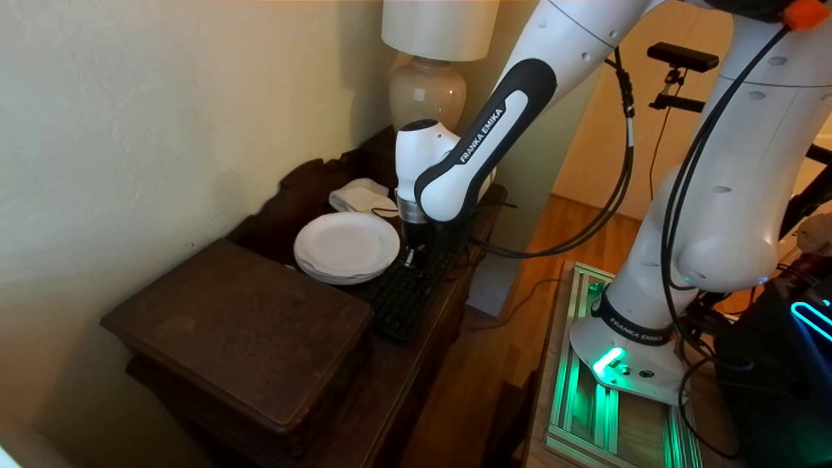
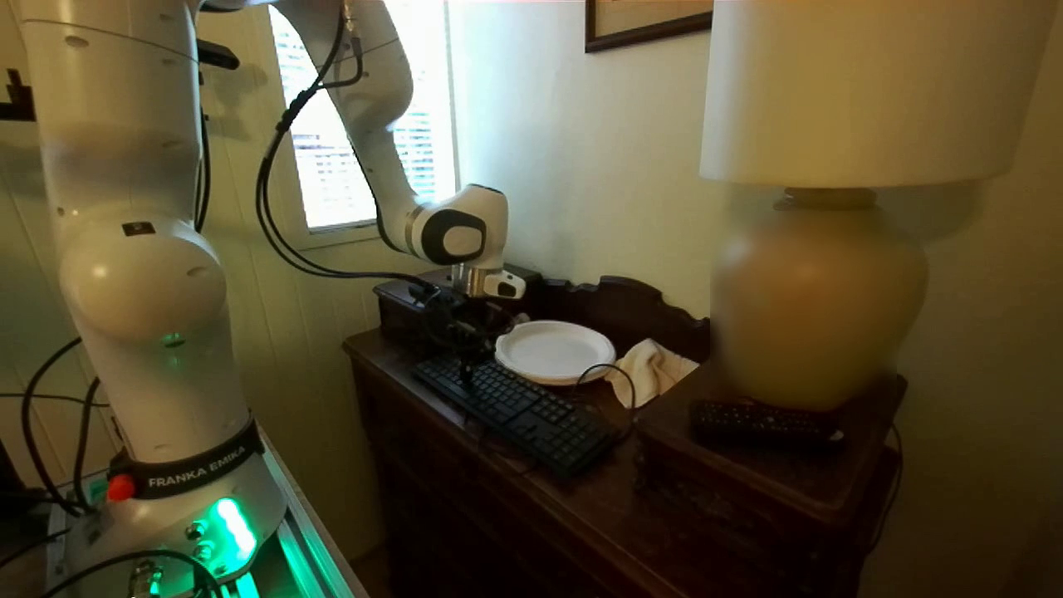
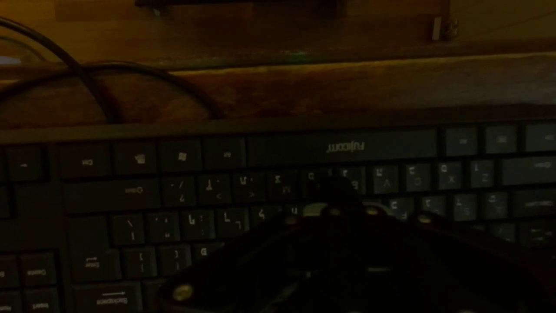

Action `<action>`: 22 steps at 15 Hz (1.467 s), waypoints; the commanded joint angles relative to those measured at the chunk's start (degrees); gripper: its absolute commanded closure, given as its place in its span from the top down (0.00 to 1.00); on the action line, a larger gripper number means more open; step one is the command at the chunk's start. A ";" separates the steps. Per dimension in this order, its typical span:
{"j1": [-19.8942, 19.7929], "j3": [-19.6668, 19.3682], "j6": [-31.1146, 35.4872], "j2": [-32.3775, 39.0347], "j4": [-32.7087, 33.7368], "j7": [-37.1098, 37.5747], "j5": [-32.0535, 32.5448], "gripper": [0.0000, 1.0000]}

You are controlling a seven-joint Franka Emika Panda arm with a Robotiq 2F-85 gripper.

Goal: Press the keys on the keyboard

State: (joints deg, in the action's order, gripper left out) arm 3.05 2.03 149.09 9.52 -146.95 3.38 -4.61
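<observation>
In an exterior view, robot arm [image 2: 137, 274] fills the left side, green light [image 2: 237, 527] lit on its base [image 2: 158, 519] at lower left. Bright window [image 2: 332, 191] behind it, upper left. Gripper [image 2: 467, 375] just left of centre, pointing down at the left part of the keyboard [image 2: 527, 415]. Its fingertips [image 3: 341, 191] look together; wrist view (dim) puts them over the letter keys [image 3: 217, 189], between M and V. Contact with the keys: can't tell. Keyboard lies flat on a dark wooden dresser [image 2: 614, 515], mid-frame, slanting down to the right. White plates [image 2: 555, 349], stacked, just behind it at centre. Crumpled cream cloth [image 2: 652, 370] just right of the plates. Far right: remote [image 2: 764, 422] on the raised end box [image 2: 772, 469], at the foot of a lamp [image 2: 822, 307] that runs off the top edge.
</observation>
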 commanded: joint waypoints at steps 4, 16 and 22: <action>-0.24 0.41 3.69 2.56 0.03 0.49 -0.79 0.00; 1.25 5.43 0.63 -3.07 0.36 -1.60 -6.72 0.00; 2.31 8.31 -0.94 -0.95 3.09 -2.99 -13.53 0.00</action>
State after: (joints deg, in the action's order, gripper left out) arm 5.00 9.65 150.05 7.64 -145.41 2.03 -14.72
